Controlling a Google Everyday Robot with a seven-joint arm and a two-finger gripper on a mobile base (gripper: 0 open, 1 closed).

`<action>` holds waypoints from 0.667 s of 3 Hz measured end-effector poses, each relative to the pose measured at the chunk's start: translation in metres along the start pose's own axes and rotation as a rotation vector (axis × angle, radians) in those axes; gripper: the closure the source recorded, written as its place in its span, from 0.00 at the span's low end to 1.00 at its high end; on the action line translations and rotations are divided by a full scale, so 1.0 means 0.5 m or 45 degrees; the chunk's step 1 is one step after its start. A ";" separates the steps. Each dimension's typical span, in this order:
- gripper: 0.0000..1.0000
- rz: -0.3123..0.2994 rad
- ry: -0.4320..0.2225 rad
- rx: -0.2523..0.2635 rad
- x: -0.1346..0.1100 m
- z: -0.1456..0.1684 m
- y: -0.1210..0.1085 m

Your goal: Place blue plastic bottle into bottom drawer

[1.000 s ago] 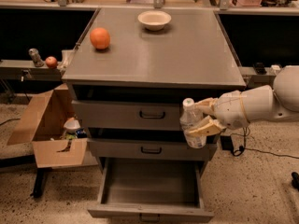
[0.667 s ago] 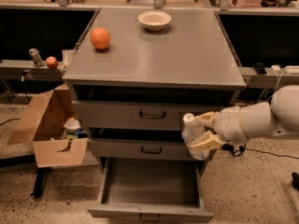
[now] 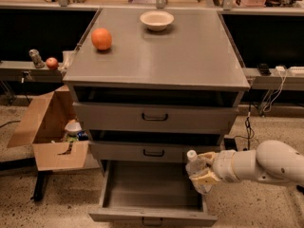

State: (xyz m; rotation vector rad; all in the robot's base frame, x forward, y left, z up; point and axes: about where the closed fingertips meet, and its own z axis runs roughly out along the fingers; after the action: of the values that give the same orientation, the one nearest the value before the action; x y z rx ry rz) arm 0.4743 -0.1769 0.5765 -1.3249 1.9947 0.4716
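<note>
Gripper (image 3: 205, 175) sits low at the cabinet's (image 3: 156, 56) right front, its tan fingers (image 3: 207, 178) clamped round the bottle's (image 3: 194, 164) lower body. I see the bottle roughly upright, white cap on top and leaning a little to the cabinet side. The cap comes level with the middle drawer's (image 3: 156, 152) front, at its right end. The bottle hangs over the right side wall of the bottom drawer (image 3: 142, 186). I cannot tell whether its base touches that wall.

I have the bottom drawer pulled well out from the cabinet, with its grey floor bare and its front rim with the dark handle nearest me. The middle drawer and the top drawer (image 3: 154, 117) look pushed in, each with a dark gap above its front.

The arm (image 3: 266, 163) reaches in from the cabinet's right, white and thick, lying nearly level just above the floor.

On the cabinet's top I see an orange (image 3: 101, 39) near the left edge toward the back, and a pale bowl (image 3: 156, 20) at the back near the middle, well apart from the orange.

Left of the cabinet stands an open cardboard box (image 3: 45, 127) on the floor, flaps spread, with a few small items inside. Above the box, on a ledge beside the cabinet's top left edge, I see a small red fruit (image 3: 52, 62).
</note>
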 end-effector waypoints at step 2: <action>1.00 0.095 0.075 0.009 0.097 0.131 -0.037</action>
State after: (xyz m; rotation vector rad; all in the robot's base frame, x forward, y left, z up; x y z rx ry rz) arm 0.5016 -0.1752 0.4976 -1.2774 2.0983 0.4643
